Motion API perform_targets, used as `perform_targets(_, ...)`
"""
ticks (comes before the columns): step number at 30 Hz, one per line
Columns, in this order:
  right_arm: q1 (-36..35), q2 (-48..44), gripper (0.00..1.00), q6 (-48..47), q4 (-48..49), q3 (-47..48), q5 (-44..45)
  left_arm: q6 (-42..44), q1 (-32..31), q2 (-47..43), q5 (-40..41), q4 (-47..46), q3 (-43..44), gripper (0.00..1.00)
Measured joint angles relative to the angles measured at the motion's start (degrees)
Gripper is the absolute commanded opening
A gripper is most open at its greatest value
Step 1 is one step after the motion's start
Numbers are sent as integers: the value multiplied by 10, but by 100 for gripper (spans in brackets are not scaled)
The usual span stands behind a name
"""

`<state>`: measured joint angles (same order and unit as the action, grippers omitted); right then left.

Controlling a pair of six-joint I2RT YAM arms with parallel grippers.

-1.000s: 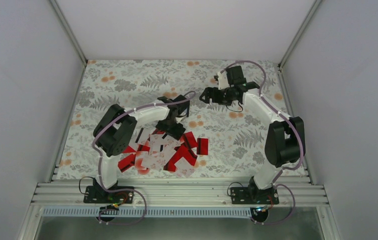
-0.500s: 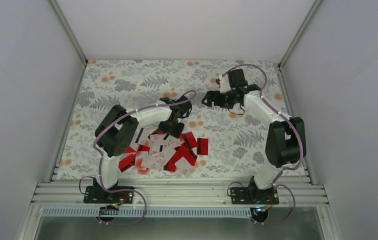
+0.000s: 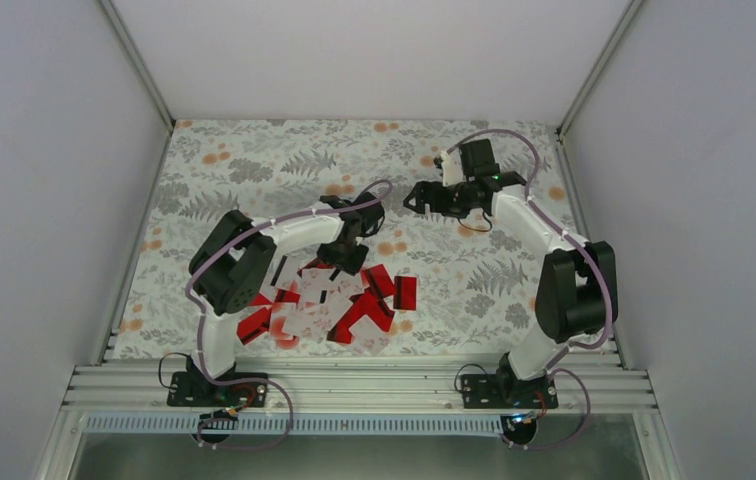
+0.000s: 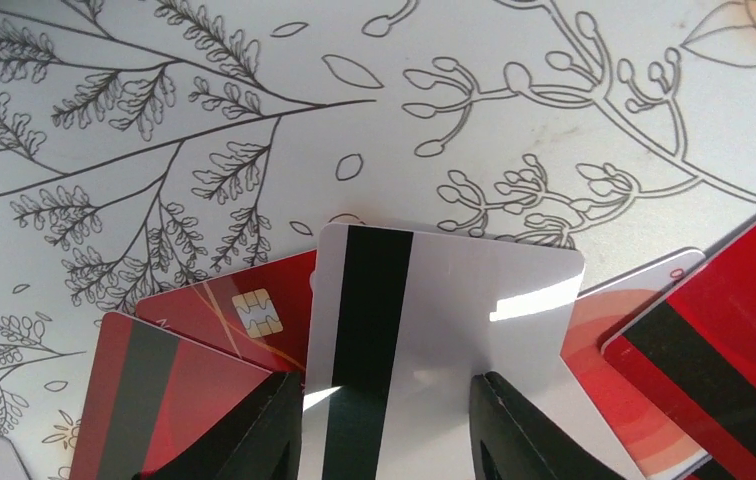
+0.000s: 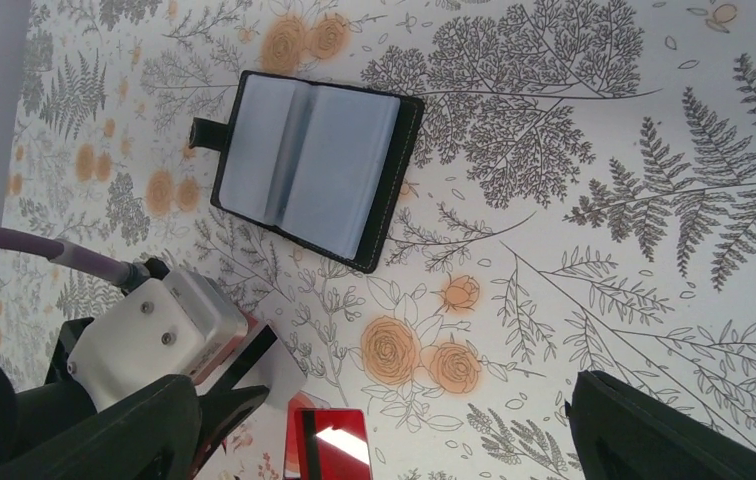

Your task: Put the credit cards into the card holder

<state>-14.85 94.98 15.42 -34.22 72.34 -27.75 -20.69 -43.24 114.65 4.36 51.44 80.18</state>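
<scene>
Red and white credit cards (image 3: 326, 306) lie in a heap at the near middle of the mat. My left gripper (image 3: 340, 260) is down at the heap's far edge. Its half-closed jaws straddle a white card with a black stripe (image 4: 434, 300). The left fingertip (image 4: 276, 420) is at that card's edge and the right one rests on its face. It is not gripped yet. The card holder (image 5: 309, 170) lies open, pale blue inside, under my left arm. My right gripper (image 5: 384, 440) hovers wide open and empty.
A red chip card (image 4: 244, 315) and a striped red card (image 4: 734, 330) flank the white one. A single red card (image 3: 405, 292) lies right of the heap. The floral mat (image 3: 254, 170) is walled at the left, back and right.
My left jaws have narrowed around the white card. The right gripper has drifted slightly toward the near side, still wide open.
</scene>
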Motion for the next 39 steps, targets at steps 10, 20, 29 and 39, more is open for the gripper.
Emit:
perform_targets(10, 0, -1, 93, 15, 12, -33, -23, -3, 0, -16, -4, -8, -10, 19)
perform_targets(20, 0, -1, 94, 26, 27, -50, -53, -6, -1, -37, -9, -15, -10, 3)
perform_targets(29, 0, 17, 93, 25, 48, -74, -136, -3, -1, -62, -62, -40, -10, 3)
perform_targets(39, 0, 56, 91, 43, 70, -137, -231, 18, 5, -71, -90, -47, -21, 70)
